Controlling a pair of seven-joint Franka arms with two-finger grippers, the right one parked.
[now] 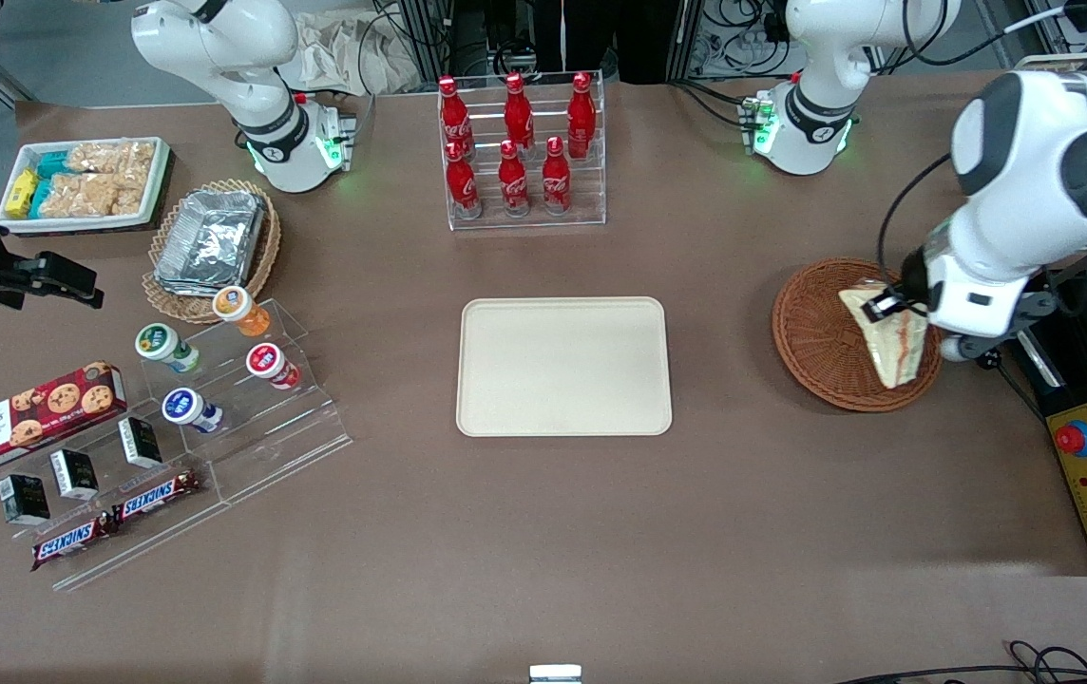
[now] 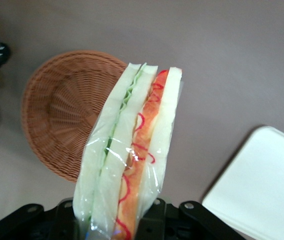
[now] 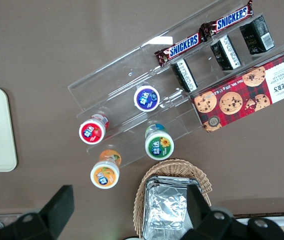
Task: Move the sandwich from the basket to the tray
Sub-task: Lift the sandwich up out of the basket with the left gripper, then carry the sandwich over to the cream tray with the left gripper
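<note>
1. The claw [image 1: 888, 306] is clenching the sandwich [image 1: 888, 334] at one end, hanging at the right of the front frame above the basket [image 1: 814, 334]. The wedge is dangling from the grip with its free end pointing down toward the wicker, so the grip at one end is carrying all of it.
2. In the wrist view the sandwich [image 2: 129, 155] is showing in clear wrap, filling edge facing the camera, with the basket [image 2: 64, 112] lying empty under it; it is apparently lifted clear so it will not drag on the rim.
3. The tray [image 1: 564, 367] is sitting bare in the middle of the desk [image 1: 543, 532], well apart from the basket, probably left open as the drop spot.
4. In my judgement, the carry toward the tray is coming next.
</note>
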